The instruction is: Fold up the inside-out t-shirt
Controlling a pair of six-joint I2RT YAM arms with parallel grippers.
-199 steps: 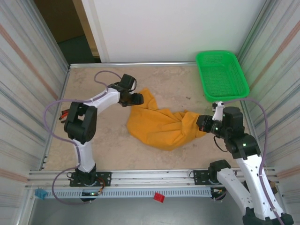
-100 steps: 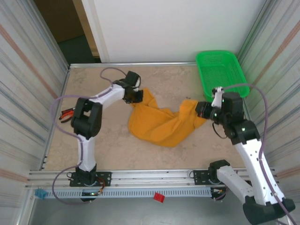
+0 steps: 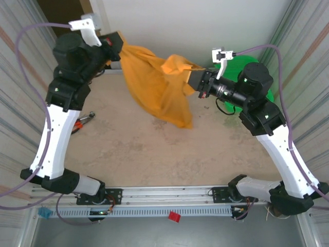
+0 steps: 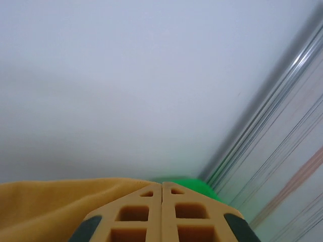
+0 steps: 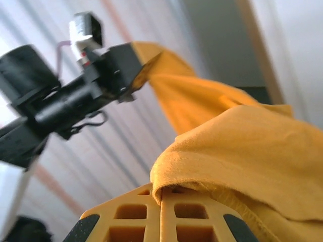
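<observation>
High above the marble-patterned table (image 3: 154, 159), you had the mustard t-shirt (image 3: 159, 87) strung between both arms, clear of the surface. Your left gripper (image 3: 116, 49) was clamped on one end of the fabric near the back-left corner of the cell. Your right gripper (image 3: 198, 82) was pinched on the other end, just in front of the green basket (image 3: 237, 60). Between them the cloth sagged into a deep bunched fold whose lowest point hung nearer your right side. At the table's left edge lay a red-handled tool (image 3: 82, 121), well apart from the shirt.

From your left wrist, the fingers (image 4: 146, 217) met with no gap, the t-shirt (image 4: 50, 206) spread to their left and a sliver of the basket (image 4: 186, 182) just beyond the tips. From your right wrist, the gripper (image 5: 162, 189) bit a rolled hem of the shirt (image 5: 242, 146), which stretched away to the left gripper (image 5: 132, 64), closed on its far corner. I could not tell where the print or the label was.
</observation>
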